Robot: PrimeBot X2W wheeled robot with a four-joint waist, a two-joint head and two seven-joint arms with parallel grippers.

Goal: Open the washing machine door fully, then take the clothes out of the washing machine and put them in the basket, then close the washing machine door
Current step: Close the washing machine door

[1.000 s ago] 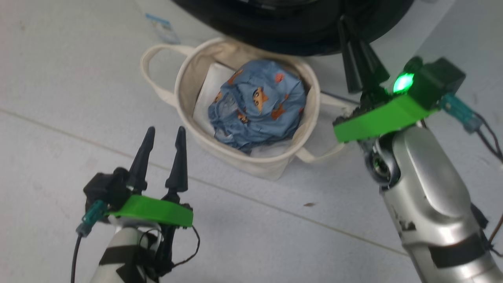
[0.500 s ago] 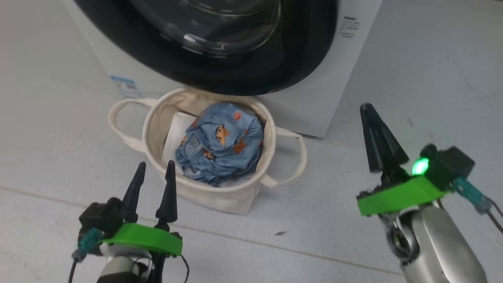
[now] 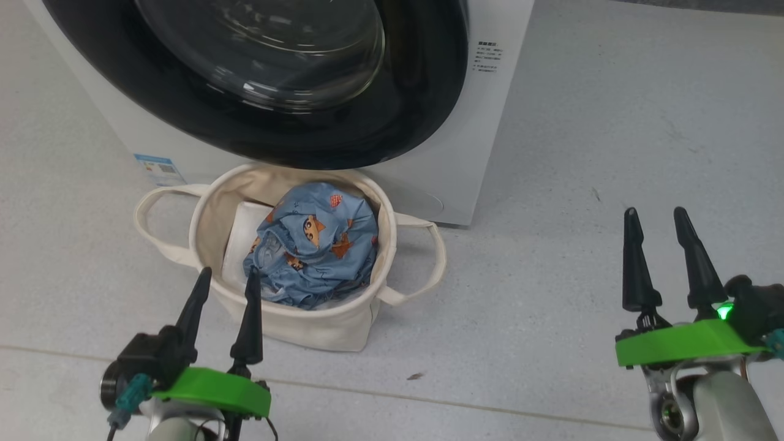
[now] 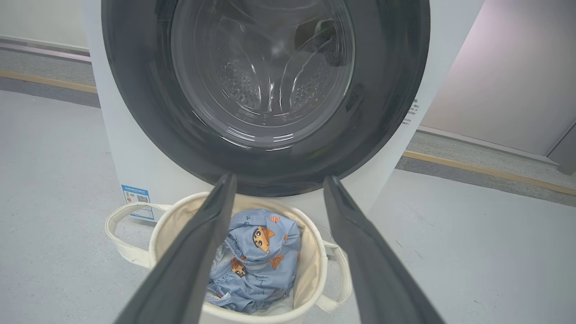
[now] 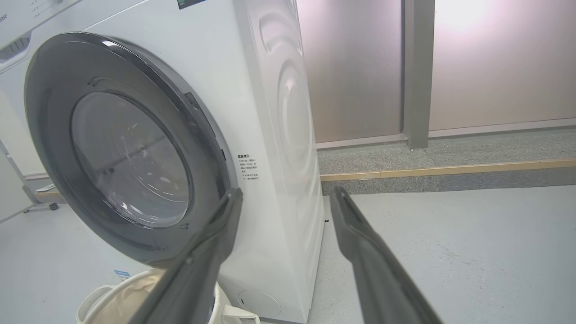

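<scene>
The washing machine door [image 3: 263, 61] lies against the front of the white washing machine [image 3: 490, 122]; its drum shows through the glass [image 4: 265, 76]. Below it on the floor stands the cream basket [image 3: 294, 318] with the light blue printed clothes [image 3: 312, 245] bundled inside, over a white folded sheet [image 3: 245, 226]. My left gripper [image 3: 228, 272] is open and holds nothing, its tips just before the basket's near rim [image 4: 310, 270]. Well right of the basket, my right gripper [image 3: 655, 213] is open and holds nothing, pointing past the machine's right corner [image 5: 279, 112].
Grey floor spreads to the right of the machine. A raised kerb with a yellow strip [image 5: 450, 171] and a pale wall lie behind. A small blue label [image 3: 159, 168] is low on the machine's front.
The head camera has tilted up, bringing the door and machine into view. My right gripper has opened and moved from beside the door to the right. The left gripper stays open.
</scene>
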